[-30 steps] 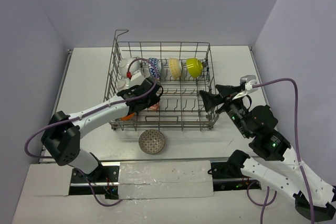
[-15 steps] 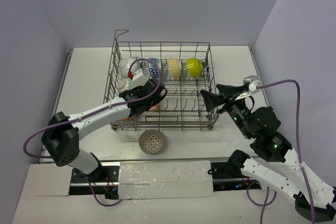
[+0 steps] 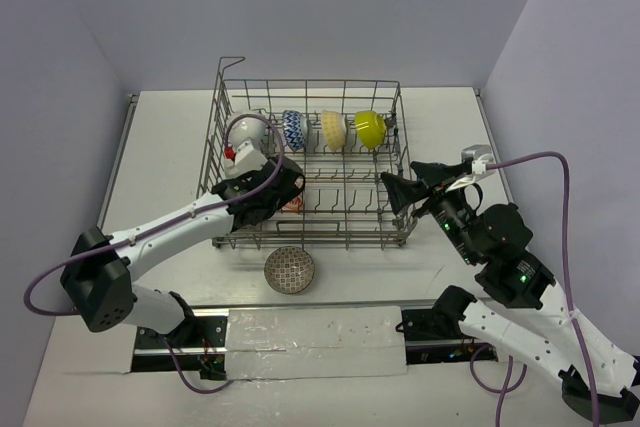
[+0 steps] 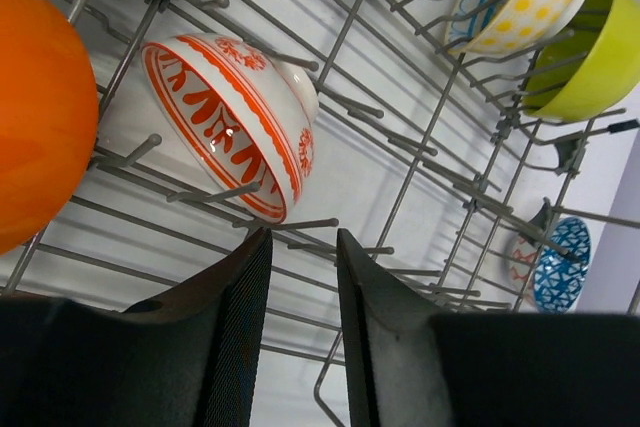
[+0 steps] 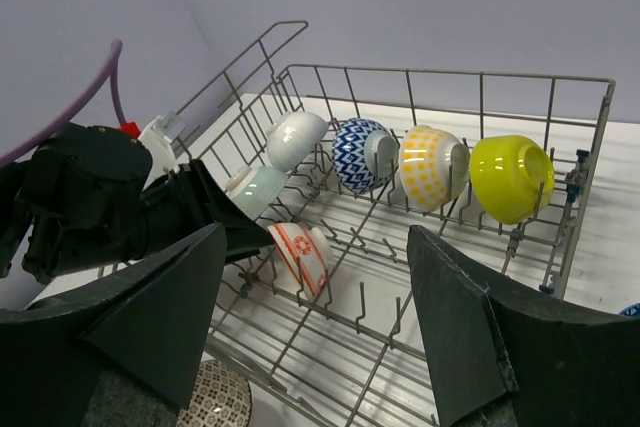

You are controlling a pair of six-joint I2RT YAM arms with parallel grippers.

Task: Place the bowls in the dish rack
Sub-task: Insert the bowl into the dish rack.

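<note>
The dish rack [image 3: 311, 82] holds a back row of bowls: white [image 3: 249, 127], blue-white [image 3: 293, 129], pale yellow [image 3: 333, 127] and lime [image 3: 369, 128]. My left gripper [image 3: 288, 189] is inside the rack, open, with nothing between its fingers [image 4: 240, 327]. Just beyond its tips the red-white bowl [image 4: 235, 122] stands on edge among the tines, free of the jaws. An orange bowl [image 4: 40, 117] lies to its left. My right gripper [image 3: 393, 192] hangs open and empty at the rack's right wall. A grey patterned bowl [image 3: 289, 269] sits on the table in front of the rack.
A pale grey-green bowl [image 5: 258, 190] leans in the rack's left row. Another blue patterned bowl [image 4: 560, 262] lies on the table outside the rack's right side. Side walls close in the table on the left and right.
The left gripper's jaws have spread wider and the left arm has shifted slightly left and toward the front. The red-white bowl stays propped in the tines. The right arm has barely moved.
</note>
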